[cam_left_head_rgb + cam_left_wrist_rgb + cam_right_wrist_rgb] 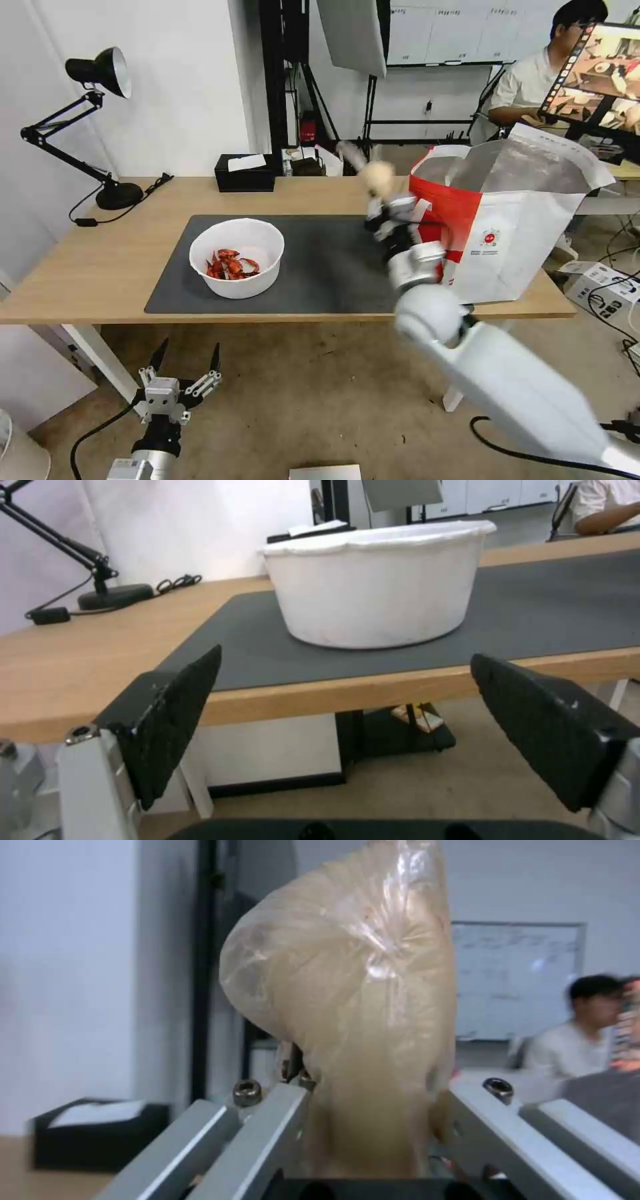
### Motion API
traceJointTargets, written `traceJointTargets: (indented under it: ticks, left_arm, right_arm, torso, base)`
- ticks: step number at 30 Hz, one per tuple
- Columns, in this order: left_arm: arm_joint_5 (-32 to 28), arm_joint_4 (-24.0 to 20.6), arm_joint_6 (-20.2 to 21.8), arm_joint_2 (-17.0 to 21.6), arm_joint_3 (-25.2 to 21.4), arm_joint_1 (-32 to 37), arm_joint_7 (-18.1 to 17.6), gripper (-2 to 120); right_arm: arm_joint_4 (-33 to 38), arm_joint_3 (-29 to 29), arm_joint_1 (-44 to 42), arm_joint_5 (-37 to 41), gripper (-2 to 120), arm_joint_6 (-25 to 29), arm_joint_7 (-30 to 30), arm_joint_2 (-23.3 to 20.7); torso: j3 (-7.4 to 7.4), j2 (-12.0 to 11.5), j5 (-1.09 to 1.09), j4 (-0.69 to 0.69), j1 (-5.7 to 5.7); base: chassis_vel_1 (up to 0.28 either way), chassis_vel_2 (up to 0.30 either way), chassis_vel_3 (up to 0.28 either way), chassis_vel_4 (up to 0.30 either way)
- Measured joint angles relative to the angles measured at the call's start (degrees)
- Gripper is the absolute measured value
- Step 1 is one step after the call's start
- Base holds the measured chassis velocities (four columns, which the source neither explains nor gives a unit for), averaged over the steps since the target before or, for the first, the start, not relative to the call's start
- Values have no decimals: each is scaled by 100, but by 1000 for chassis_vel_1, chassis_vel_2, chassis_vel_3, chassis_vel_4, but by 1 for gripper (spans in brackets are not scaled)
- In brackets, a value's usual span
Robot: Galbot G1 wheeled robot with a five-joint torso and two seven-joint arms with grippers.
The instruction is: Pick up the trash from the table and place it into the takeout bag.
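The knotted bag [347, 1005] sits between the 2 fingers [267, 1135] of the right gripper [377, 193], rising past their tips. The takeout bag [513, 227] stands on the table [87, 267] just right of those fingers, near the right end. The mat [327, 267] lies below them, and the bowl [237, 257] rests on it well to their left, shells [230, 265] inside. The tissue box [245, 172] stands behind the bowl, at the table's far edge. The lamp [100, 120] stands at the far left corner. The left gripper [187, 363] hangs before the table's near edge, slightly higher than the tabletop, its 2 fingers [173, 715] spread wide; the bowl lies beyond and between them.
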Motion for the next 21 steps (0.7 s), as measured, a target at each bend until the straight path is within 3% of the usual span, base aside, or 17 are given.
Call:
traceJointTargets:
  ticks: [7, 16, 21]
  left_arm:
    - [87, 52, 9, -28, 126, -19, 1, 100]
    - [79, 62, 11, 44, 108, -17, 6, 100]
    - [64, 26, 11, 73, 76, 2, 1, 100]
  right_arm:
    - [-181, 265, 349, 385, 7, -586, 859, -516]
    - [-318, 335, 403, 777, 7, -829, 1257, -594]
    - [-331, 384, 343, 856, 22, -1005, 1350, -659]
  torso:
    - [1, -1, -1, 0, 0]
    - [1, -1, 0, 1, 0]
    - [1, -1, 0, 0, 0]
  base:
    - [0, 0, 0, 0]
    - [0, 0, 0, 0]
    - [0, 0, 0, 0]
